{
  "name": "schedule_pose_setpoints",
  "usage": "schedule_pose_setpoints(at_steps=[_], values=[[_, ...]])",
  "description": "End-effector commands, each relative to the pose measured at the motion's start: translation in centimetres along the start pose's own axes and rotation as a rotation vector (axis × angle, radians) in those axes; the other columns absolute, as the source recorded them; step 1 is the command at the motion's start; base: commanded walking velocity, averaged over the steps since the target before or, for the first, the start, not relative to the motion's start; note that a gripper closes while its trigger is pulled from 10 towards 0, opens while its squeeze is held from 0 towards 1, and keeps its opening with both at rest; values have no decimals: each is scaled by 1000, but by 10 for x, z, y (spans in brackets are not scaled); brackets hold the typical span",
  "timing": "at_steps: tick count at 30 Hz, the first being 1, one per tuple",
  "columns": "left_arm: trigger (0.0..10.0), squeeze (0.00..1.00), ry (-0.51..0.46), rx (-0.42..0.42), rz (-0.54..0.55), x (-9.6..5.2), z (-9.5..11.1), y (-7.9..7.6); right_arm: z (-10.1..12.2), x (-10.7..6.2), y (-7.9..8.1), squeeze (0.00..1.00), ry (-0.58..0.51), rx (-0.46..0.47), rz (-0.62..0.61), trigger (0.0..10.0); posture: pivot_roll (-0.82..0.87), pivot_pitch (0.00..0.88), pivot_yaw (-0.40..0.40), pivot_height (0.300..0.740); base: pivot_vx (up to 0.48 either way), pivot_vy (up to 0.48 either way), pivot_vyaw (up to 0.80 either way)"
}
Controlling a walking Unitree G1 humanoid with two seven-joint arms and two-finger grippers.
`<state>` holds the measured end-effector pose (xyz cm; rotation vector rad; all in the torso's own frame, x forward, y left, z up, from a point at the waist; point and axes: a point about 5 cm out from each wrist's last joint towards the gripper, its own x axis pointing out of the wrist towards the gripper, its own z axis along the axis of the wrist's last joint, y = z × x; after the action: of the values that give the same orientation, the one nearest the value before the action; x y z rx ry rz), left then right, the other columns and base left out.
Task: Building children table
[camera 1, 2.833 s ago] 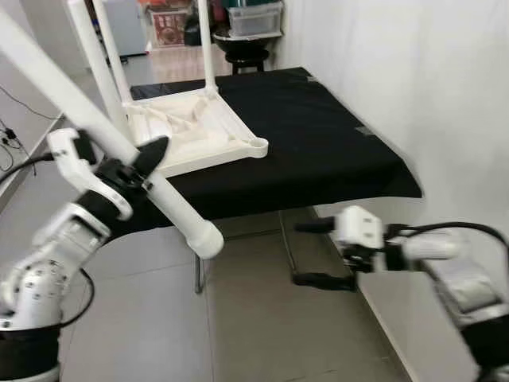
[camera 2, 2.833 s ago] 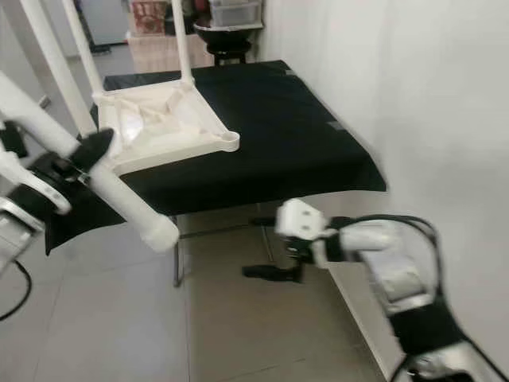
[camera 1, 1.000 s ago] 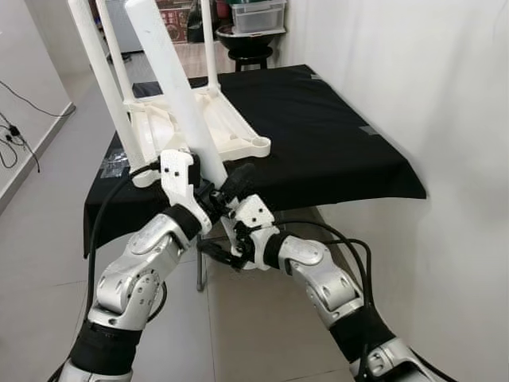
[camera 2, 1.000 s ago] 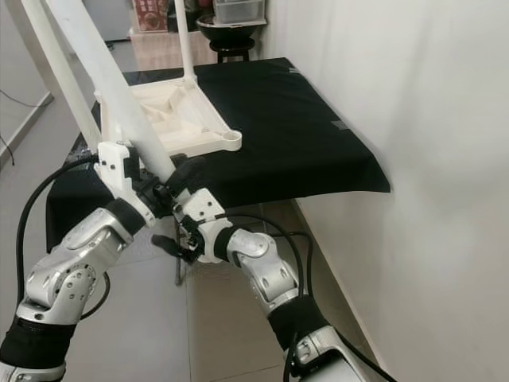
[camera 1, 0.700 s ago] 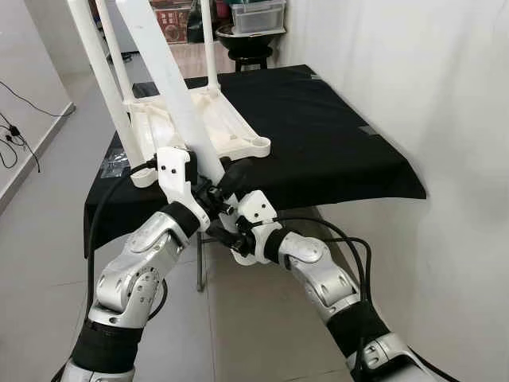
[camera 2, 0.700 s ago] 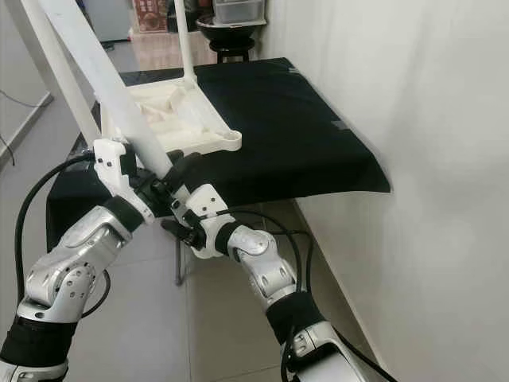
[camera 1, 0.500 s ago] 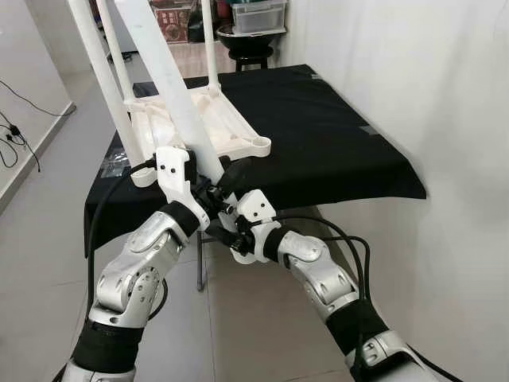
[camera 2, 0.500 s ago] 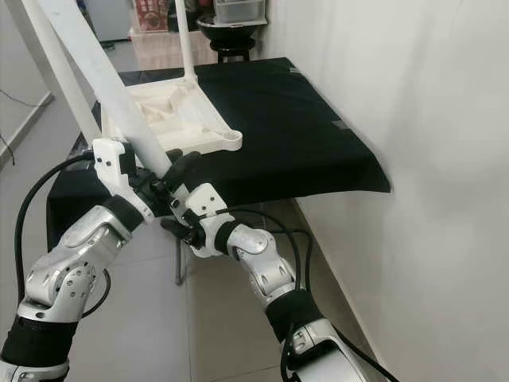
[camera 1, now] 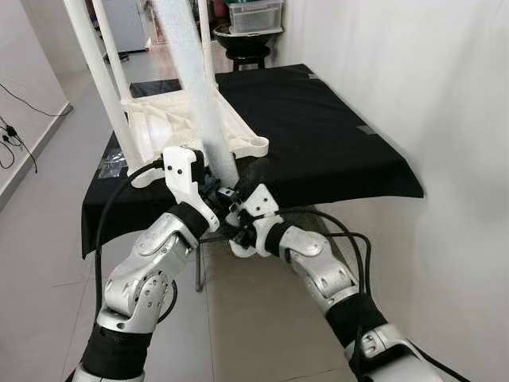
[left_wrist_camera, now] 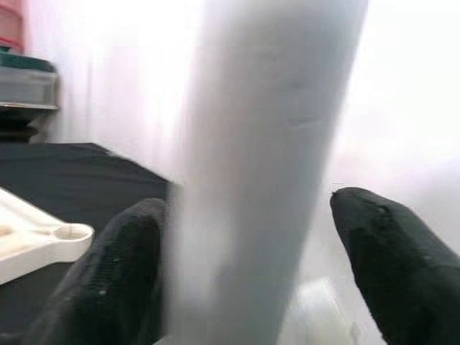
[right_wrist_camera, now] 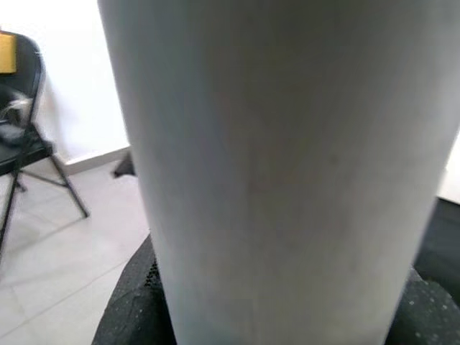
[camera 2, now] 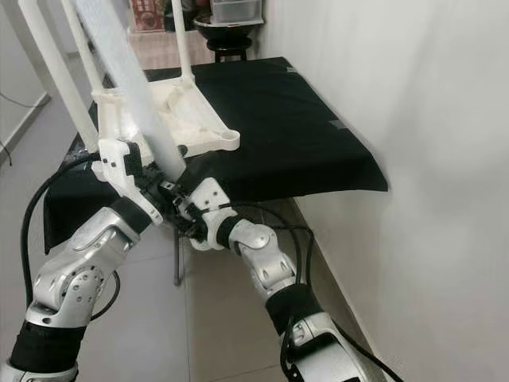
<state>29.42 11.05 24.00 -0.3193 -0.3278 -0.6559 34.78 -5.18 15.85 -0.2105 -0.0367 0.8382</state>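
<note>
The right pincer clasps, and the left stands open around, the loose white table leg (camera 1: 195, 87) low down: left pincer (camera 1: 213, 193) and right pincer (camera 1: 238, 208) side by side, its long axis rising steeply; the upturned tabletop's empty corner socket (camera 1: 256, 146) lies just beyond

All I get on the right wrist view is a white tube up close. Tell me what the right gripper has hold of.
Observer: The right gripper is shut on the lower end of a loose leg, which slants up and away over the near table edge.
Operator: Say where the left gripper is.
Observer: The left gripper is at the same leg, right beside the right one.
Operator: Give me the target.
Observer: The upturned tabletop lies on the black-clothed table. Its near right corner socket is empty, while three fitted legs stand upright at the other corners.
</note>
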Motion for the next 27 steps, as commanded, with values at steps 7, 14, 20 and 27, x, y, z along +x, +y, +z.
schedule_pose_setpoints(at_steps=[7, 14, 20, 27], values=[[10000, 1000, -32, 78, 271, -54, 24, 54, 3, -28, -54, 0, -33, 85, -217, 0, -65, 18, 35, 740, 0, 0, 0], [10000, 1000, -76, 151, 521, -96, 45, 87, -5, -52, -77, 0, -38, 122, -359, 0, -65, 23, 40, 740, 0, 0, 0], [10000, 1000, -12, 195, 691, -120, 34, 95, -12, -63, -79, 0, -71, 205, -442, 3804, -63, 27, 48, 740, 0, 0, 0], [10000, 0, 267, 144, 681, -132, -46, 51, -25, -62, -40, 0, -84, 191, -379, 10000, -75, 35, 65, 740, 0, 0, 0]])
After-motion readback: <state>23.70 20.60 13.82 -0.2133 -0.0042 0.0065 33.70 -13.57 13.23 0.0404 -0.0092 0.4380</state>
